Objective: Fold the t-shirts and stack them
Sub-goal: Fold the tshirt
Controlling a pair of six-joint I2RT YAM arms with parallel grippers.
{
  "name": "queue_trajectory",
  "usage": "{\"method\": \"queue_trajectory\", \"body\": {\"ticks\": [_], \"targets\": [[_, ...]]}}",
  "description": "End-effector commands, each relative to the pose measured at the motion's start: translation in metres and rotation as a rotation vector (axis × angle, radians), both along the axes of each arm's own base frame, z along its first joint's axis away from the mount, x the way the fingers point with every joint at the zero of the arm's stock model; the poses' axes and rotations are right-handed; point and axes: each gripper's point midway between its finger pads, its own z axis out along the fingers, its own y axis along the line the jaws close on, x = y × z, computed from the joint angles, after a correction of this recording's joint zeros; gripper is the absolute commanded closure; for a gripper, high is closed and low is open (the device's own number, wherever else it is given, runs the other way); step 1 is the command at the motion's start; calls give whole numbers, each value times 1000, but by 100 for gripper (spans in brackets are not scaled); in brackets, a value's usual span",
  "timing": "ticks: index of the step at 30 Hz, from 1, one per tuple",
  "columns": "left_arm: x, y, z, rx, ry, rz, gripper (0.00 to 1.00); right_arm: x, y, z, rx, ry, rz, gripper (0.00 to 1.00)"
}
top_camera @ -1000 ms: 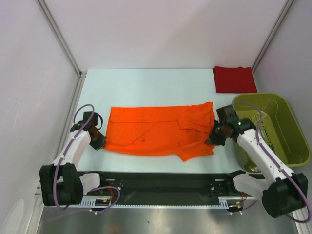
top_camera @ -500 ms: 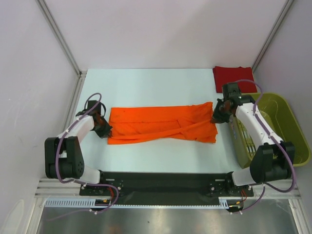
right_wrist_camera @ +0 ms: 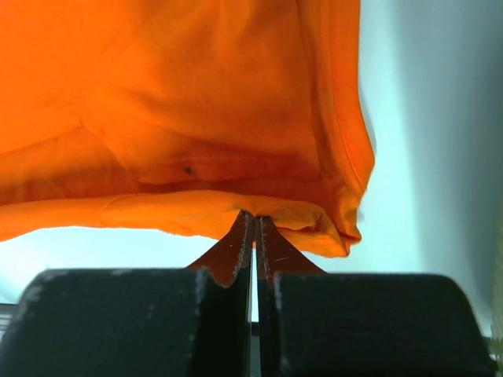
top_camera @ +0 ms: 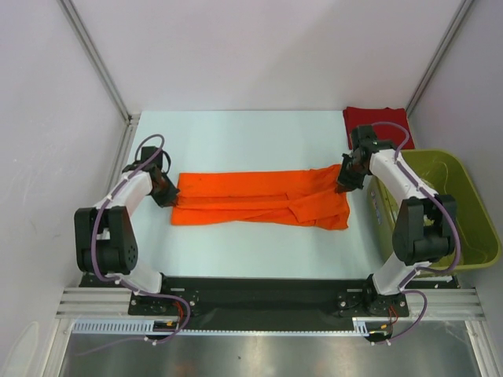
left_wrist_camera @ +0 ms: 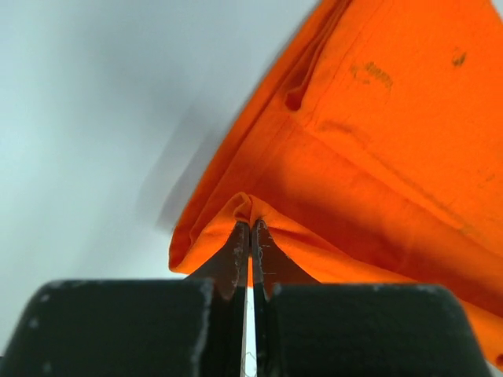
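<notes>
two grips hold: my left fingers [left_wrist_camera: 234, 259] and right fingers [right_wrist_camera: 236, 247] are clamped on the bright orange cloth t-shirt [top_camera: 259, 198]; i've just swung its near edge far, halving it.

Both arms stretch outward, left tool [left_wrist_camera: 250, 229] and right tool [right_wrist_camera: 253, 218] pinching orange t-shirt [top_camera: 251, 198].

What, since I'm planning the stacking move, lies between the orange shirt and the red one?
Top view: bare table and the right gripper, shut on a corner of the orange shirt; the red shirt lies beyond.
</notes>
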Motion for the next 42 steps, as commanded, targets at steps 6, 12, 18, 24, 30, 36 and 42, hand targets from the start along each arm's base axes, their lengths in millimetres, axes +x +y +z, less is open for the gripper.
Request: {"method": "queue_trajectory", "body": {"ticks": [6, 12, 18, 24, 30, 36, 42], "targets": [[26, 15, 6, 72, -8, 13, 100, 30, 3, 13, 10, -55, 50, 100], [39, 10, 0, 45, -5, 0, 100, 33, 1, 1, 7, -19, 60, 100], [45, 10, -1, 48, -12, -12, 100, 37, 0, -6, 3, 2, 61, 100], [45, 9, 16, 44, -76, -27, 100, 30, -1, 1, 7, 15, 70, 100], [16, 15, 31, 68, -78, 42, 100, -19, 3, 10, 55, 63, 45, 100], [-35, 8, 15, 18, -64, 157, 100, -91, 10, 7, 118, 165, -14, 100], [-76, 12, -1, 30, -9, 270, 100, -155, 13, -3, 130, 222, -34, 100]]}}
